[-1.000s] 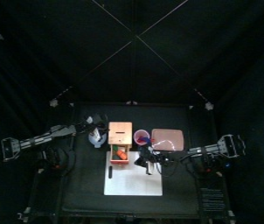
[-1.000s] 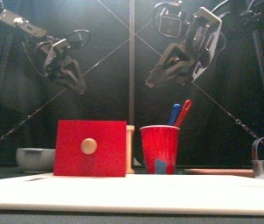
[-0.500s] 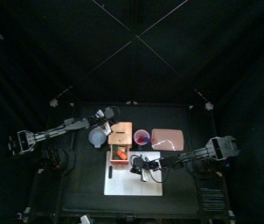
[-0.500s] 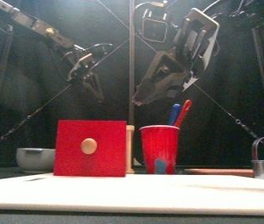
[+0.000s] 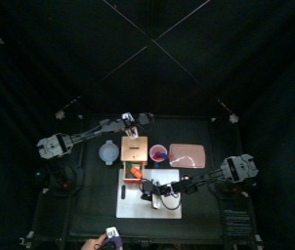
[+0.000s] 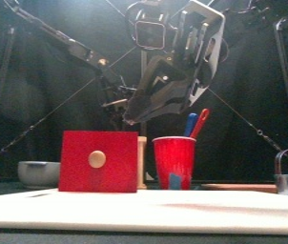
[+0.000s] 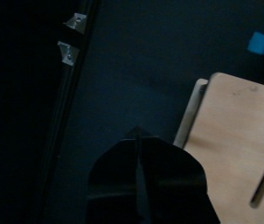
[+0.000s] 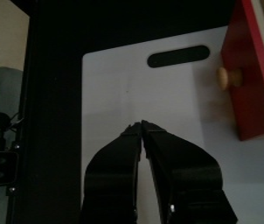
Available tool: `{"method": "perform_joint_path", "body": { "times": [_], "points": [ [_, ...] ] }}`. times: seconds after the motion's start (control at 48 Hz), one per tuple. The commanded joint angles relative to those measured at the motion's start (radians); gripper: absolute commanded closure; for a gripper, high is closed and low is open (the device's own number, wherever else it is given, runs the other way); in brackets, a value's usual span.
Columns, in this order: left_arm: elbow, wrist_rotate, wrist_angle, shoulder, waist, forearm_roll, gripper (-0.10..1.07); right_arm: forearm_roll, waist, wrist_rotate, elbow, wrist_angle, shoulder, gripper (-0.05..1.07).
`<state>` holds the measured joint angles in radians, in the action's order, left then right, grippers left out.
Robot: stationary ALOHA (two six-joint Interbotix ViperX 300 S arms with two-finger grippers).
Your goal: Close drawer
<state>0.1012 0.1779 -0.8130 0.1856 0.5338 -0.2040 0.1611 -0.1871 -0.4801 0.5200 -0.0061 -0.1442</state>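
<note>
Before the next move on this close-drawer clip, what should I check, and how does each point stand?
1. Drawer is open and needs pushing: ok, its contents show from above.
2. Right gripper is in front of the red drawer front: ok, it hangs over the white cutting board.
3. Right gripper is lined up with the knob: not ok, the knob lies off to one side.
4. Right jaws are together for a push: ok.
5. Left gripper is out of the drawer's path: ok, it is by the wooden cabinet.
6. Red cup is clear of the drawer: cannot tell.
</note>
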Motion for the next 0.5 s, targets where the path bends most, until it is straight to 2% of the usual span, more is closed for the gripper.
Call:
{"method": "perform_joint_path", "body": {
  "times": [0.0, 0.188, 0.312, 0.479],
  "points": [
    [-0.054, 0.025, -0.005, 0.018, 0.003, 0.006, 0.61, -0.003, -0.003, 0.0, -0.025, -0.003, 0.005, 0.52],
    [-0.052, 0.072, -0.005, 0.037, 0.005, 0.04, 0.61, -0.009, -0.002, 0.0, -0.052, -0.003, -0.043, 0.52],
    [-0.034, 0.101, -0.003, 0.043, 0.008, 0.061, 0.61, -0.005, 0.003, 0.0, -0.101, 0.002, -0.091, 0.52],
    [-0.003, 0.147, 0.005, 0.052, 0.005, 0.089, 0.61, -0.006, 0.014, -0.002, -0.189, 0.083, -0.132, 0.52]
  ]
}}
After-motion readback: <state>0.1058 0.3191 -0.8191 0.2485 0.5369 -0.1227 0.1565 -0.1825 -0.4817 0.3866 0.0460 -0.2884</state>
